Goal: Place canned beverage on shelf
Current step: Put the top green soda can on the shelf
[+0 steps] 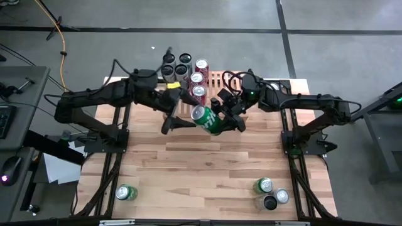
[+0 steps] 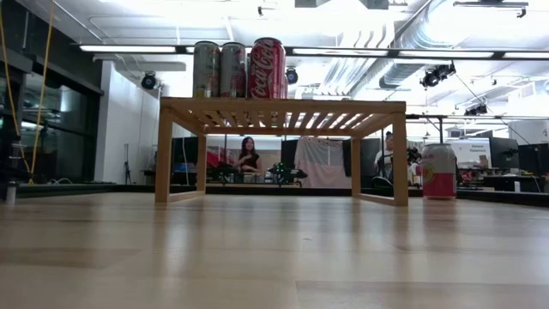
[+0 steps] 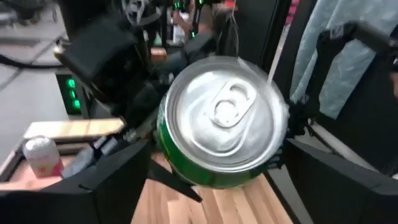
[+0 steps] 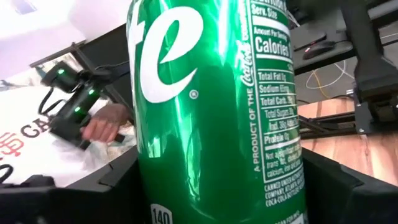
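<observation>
Item: green can point(image 1: 206, 119), held in the air at centre frame of the high view, lying tilted, silver top toward the left arm. The left wrist view shows its lid point(image 3: 226, 112) end-on; the right wrist view shows its label side filling the frame.

Right gripper point(image 1: 221, 118): centre of the high view, fingers on either side of the green can's body and closed on it, as far as the close view allows.

Left gripper point(image 1: 178, 119): just left of the can in the high view, fingers point(image 3: 109, 177) spread wide to each side of the lid, apparently not touching it.

Shelf point(image 1: 217, 80): light wood, slatted top, upper centre of the high view; in the low view it stands on two side legs in mid-frame.

On the shelf: a column of red cans point(image 1: 198, 80) along its left part, upright.

Dark cans point(image 1: 176, 66): upright, grouped just left of the red ones.

Table point(image 1: 207, 169): light wood planks. Lower left, one green can point(image 1: 125, 193) standing upright. Lower right, a cluster of three cans point(image 1: 271, 194).

Pink can point(image 2: 438, 172): upright beside the shelf's right leg in the low view.
</observation>
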Motion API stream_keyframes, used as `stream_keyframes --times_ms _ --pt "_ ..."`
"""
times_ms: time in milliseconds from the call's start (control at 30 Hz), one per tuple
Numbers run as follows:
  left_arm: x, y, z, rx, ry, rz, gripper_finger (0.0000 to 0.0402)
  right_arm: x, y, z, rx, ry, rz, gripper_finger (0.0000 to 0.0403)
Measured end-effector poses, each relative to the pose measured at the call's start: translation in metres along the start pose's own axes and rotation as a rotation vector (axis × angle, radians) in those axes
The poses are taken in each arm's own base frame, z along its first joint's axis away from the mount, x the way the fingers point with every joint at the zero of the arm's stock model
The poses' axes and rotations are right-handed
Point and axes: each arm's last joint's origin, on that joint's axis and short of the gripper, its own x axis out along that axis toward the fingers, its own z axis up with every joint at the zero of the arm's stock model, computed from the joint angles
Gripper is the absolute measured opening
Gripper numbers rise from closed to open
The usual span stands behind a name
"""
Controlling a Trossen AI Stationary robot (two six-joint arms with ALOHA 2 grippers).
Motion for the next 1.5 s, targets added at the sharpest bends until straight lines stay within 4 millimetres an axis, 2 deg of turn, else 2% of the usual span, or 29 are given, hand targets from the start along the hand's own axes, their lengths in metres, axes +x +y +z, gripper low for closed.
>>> stream_keyframes --times_ms 167,367,567,733,833,933,1100,1233,1367,1500 --pt "-0.023 0.001 0.006 -0.028 -0.021 0.030 0.0366 -0.014 -0.002 0.002 0.000 0.034 -0.018 0.0288" --pt "-0.060 -0.002 0.010 -0.037 -0.016 0.174 0.0365 -0.045 -0.005 -0.008 0.032 0.151 -0.190 0.0288" --pt "-0.076 0.000 -0.013 -0.097 -0.011 0.279 0.0366 -0.083 0.005 -0.034 0.093 0.375 -0.467 0.0288" --pt "-0.070 0.004 -0.050 -0.191 -0.128 0.281 0.0366 -0.099 0.018 -0.049 0.107 0.395 -0.520 0.0288" --pt "-0.068 0.005 -0.070 -0.265 -0.225 0.263 0.0366 -0.106 0.017 -0.068 0.131 0.330 -0.539 0.0288" --pt "-0.072 0.004 -0.078 -0.329 -0.331 0.259 0.0366 -0.112 0.013 -0.089 0.154 0.209 -0.568 0.0288" --pt "-0.083 0.002 -0.071 -0.335 -0.470 0.291 0.0367 -0.113 0.001 -0.093 -0.049 -0.216 -0.616 0.0288" --pt "-0.086 0.002 -0.065 -0.306 -0.543 0.307 0.0367 -0.112 -0.017 -0.104 -0.177 -0.445 -0.712 0.0288" --pt "-0.087 0.002 -0.062 -0.302 -0.580 0.318 0.0367 -0.109 -0.035 -0.113 -0.210 -0.576 -0.763 0.0288" --pt "-0.087 0.002 -0.062 -0.313 -0.584 0.327 0.0367 -0.098 -0.054 -0.120 -0.192 -0.573 -0.764 0.0288"
